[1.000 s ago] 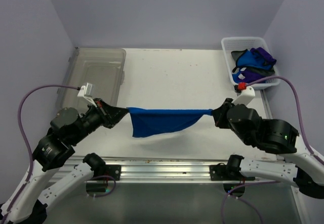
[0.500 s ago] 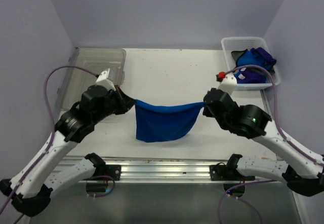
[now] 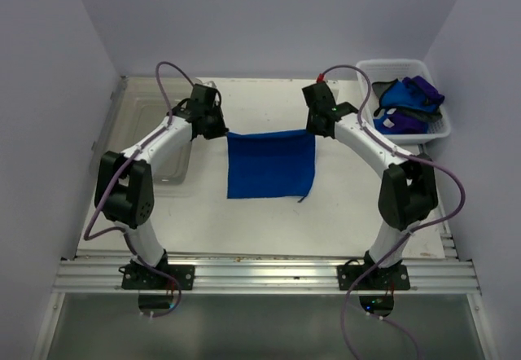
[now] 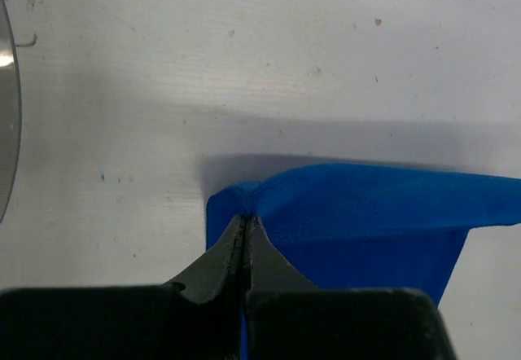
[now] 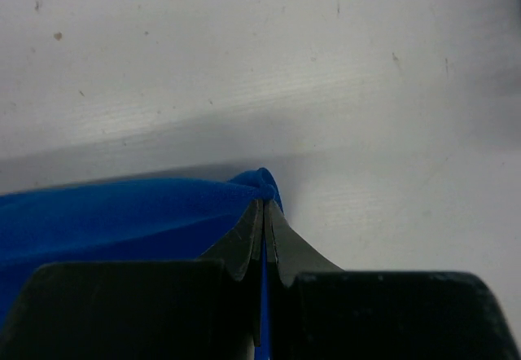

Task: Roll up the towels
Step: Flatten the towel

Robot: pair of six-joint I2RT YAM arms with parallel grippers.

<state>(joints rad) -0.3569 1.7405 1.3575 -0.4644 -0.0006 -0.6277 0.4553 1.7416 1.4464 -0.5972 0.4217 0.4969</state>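
Observation:
A royal blue towel (image 3: pixel 270 165) lies spread as a near square on the white table, its far edge stretched between both arms. My left gripper (image 3: pixel 225 133) is shut on the towel's far left corner (image 4: pixel 244 205). At the far right corner (image 5: pixel 264 187) my right gripper (image 3: pixel 313 131) pinches the cloth, shut as well. Both wrist views show the jaws closed with blue fabric (image 4: pixel 366 213) bunched at the tips (image 5: pixel 262 205). More blue and purple towels (image 3: pixel 407 103) sit heaped in the basket at the back right.
A white basket (image 3: pixel 370 71) stands at the back right corner. A clear plastic bin (image 3: pixel 138 111) sits at the back left, close to the left arm. Lavender walls close in the table on three sides; a metal rail (image 3: pixel 260 274) runs along the near edge.
Both arms have reached far out from the near edge, carrying the hanging towel away from the bases and laying it out flat on the table. Both grips stayed shut on the corners.

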